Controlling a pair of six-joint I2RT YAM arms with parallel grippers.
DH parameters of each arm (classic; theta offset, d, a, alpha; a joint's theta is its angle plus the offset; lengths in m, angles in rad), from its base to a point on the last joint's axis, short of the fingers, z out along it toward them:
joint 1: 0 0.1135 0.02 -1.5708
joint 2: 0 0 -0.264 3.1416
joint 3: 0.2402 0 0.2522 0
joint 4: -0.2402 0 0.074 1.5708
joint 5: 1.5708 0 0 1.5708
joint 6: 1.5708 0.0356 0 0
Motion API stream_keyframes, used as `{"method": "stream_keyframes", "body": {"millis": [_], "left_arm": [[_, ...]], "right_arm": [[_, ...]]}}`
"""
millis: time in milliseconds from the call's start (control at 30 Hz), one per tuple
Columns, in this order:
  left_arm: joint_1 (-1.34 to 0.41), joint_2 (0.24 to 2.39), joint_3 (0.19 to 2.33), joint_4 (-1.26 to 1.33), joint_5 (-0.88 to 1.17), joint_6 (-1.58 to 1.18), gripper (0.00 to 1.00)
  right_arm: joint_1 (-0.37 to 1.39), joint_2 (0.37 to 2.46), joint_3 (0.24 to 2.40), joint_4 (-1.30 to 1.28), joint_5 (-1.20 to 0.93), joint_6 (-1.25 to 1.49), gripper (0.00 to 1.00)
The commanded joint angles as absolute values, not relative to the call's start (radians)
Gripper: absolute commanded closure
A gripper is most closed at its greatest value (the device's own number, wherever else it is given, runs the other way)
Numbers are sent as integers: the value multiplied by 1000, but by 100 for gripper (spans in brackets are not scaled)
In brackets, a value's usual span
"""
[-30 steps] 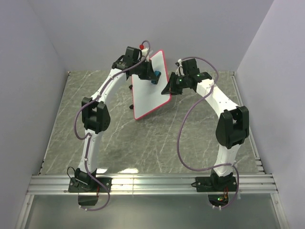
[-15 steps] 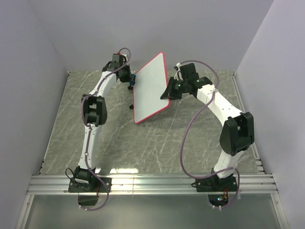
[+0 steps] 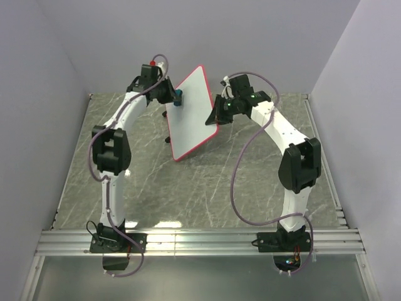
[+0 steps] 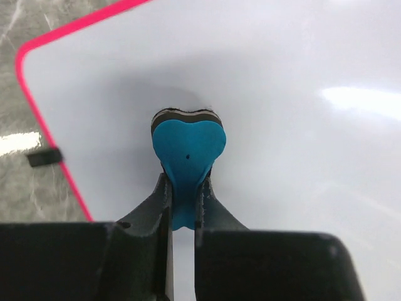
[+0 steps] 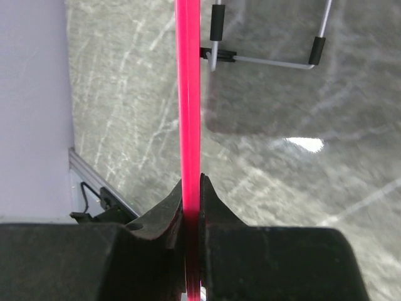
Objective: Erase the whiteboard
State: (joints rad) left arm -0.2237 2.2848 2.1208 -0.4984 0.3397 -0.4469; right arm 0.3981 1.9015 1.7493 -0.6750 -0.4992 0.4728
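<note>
Item 1: whiteboard (image 3: 191, 113), tilted above rear mid-table, long axis rising away from me. My right gripper (image 5: 192, 189) is clamped on its pink rim. My left gripper (image 4: 183, 189) pinches the blue eraser (image 4: 187, 145), pressed to the board's face near the left edge.

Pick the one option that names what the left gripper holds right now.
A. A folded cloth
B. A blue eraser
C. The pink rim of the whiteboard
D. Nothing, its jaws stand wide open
B: in the left wrist view the left gripper is shut on the blue eraser, whose far end points at the whiteboard.
</note>
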Motion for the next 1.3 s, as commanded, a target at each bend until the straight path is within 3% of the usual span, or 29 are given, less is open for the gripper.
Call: {"method": "stream_keyframes", "body": {"millis": [0, 133, 200, 333, 433, 600, 700, 933, 1100, 1200, 1233, 1267], "left_arm": [[-180, 2090, 2054, -371, 381, -511, 100], [-141, 2054, 1988, -428, 333, -511, 100], [-111, 2033, 1942, -439, 318, -521, 100], [-58, 1939, 1795, -437, 281, -535, 100], [-3, 1887, 1717, -446, 224, -538, 100], [81, 1824, 1573, -471, 117, -541, 100], [112, 1787, 1485, -466, 54, -543, 100], [120, 1764, 1399, -515, -64, -531, 99], [132, 1740, 1312, -537, -152, -534, 91], [137, 1704, 1255, -497, -170, -520, 45], [137, 1701, 1250, -494, -176, -522, 13], [137, 1700, 1249, -505, -182, -522, 2]], "right_arm": [[479, 2055, 1820, -810, -495, 405, 100], [477, 2097, 1899, -822, -489, 426, 100], [477, 2099, 1901, -818, -488, 433, 92], [477, 2066, 1859, -778, -477, 445, 59], [472, 2028, 1829, -764, -471, 454, 39], [468, 1990, 1839, -765, -443, 456, 29], [462, 1964, 1874, -772, -433, 454, 14], [445, 1905, 1986, -831, -410, 436, 9], [443, 1744, 1875, -793, -388, 419, 8], [442, 1602, 1697, -758, -379, 413, 8], [442, 1530, 1601, -733, -376, 408, 7], [440, 1494, 1554, -726, -373, 405, 7]]}}
